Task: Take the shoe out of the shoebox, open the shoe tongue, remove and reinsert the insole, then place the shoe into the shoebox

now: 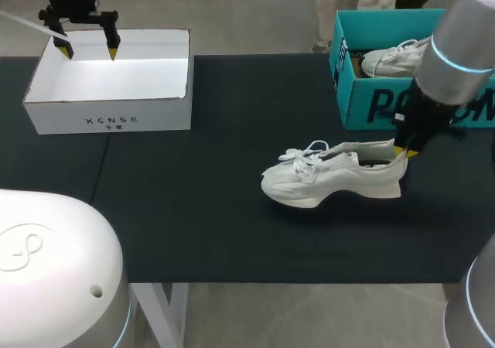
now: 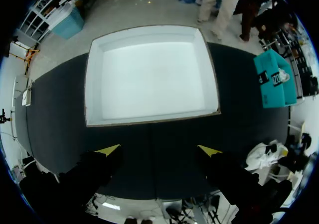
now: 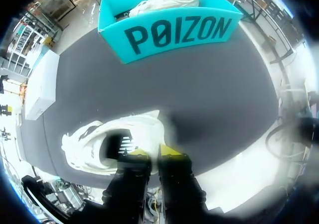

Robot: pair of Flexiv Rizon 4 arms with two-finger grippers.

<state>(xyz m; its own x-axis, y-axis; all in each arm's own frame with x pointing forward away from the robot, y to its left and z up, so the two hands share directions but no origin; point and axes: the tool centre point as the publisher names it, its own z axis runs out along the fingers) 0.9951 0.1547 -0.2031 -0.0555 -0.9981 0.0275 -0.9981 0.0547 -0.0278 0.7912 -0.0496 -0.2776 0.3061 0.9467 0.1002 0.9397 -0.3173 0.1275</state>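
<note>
On a dark table [image 1: 193, 209], the left claw [image 1: 88, 52] hangs open, fingers spread wide, over the far wall of an open white box [image 1: 108, 108]. Well off to its right, one white shoe [image 1: 325, 182] hangs above the table. The right claw [image 1: 402, 153] is pinched on its heel rim. Just behind that claw sits a teal shoebox [image 1: 387, 104] holding a second white shoe [image 1: 394, 58]. Two boxes, two shoes.

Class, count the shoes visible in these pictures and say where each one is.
2. One white shoe hangs above the table, its heel held by the right gripper; the second shoe sits in the teal shoebox. More may be hidden deeper in that box.
</note>
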